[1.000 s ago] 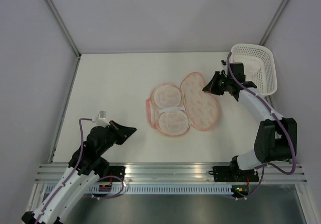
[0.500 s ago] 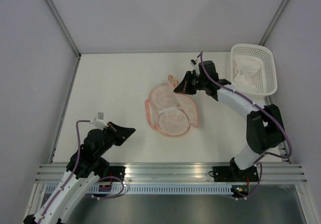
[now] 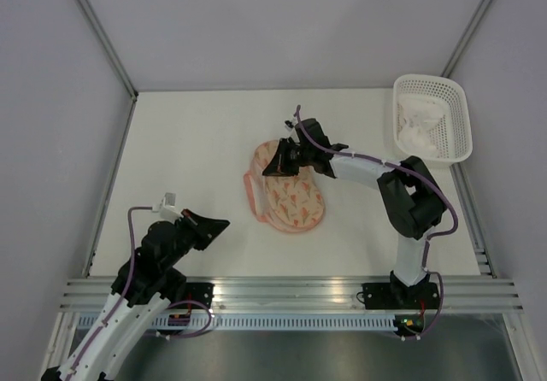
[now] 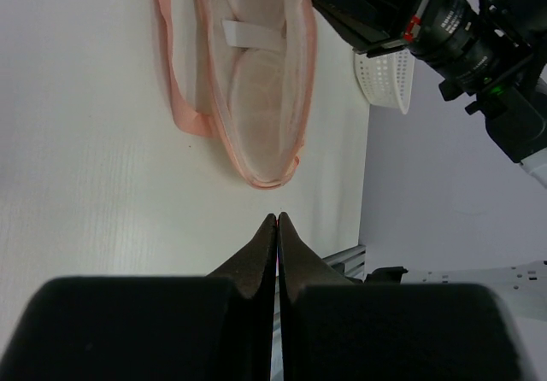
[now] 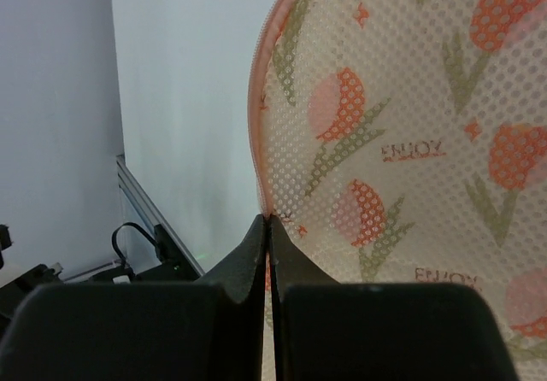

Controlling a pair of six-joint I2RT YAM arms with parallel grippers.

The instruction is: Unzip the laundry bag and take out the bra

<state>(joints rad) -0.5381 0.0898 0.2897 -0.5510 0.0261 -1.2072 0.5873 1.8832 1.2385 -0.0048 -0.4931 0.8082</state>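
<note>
Laundry bag: the laundry bag [image 3: 291, 195] lies about mid-table with its tulip-printed mesh face up. Its pink loop [image 4: 175, 73] lies flat along the left side.
Right gripper: my right gripper [image 5: 267, 219] is at the bag's far end. The jaws are clenched with no gap between them, and the tips pinch the pink zip trim [image 5: 254, 125] at the rim of the printed flap.
Flap: in my right wrist view the printed mesh fills the frame to the right of my tips. The pale table [image 3: 188, 133] shows to their left.
Bra: the bra [image 3: 417, 126] is crumpled white fabric inside the basket [image 3: 459, 99] at the far right corner, well apart from the bag.
Left gripper: my left gripper [image 4: 277, 220] is clenched on nothing. Its tips are pressed together above bare table at the near left, pointing toward the bag and well apart from it.
In the way: my right arm reaches from its base across the right half of the table to the bag, passing between the bag and the basket.
</note>
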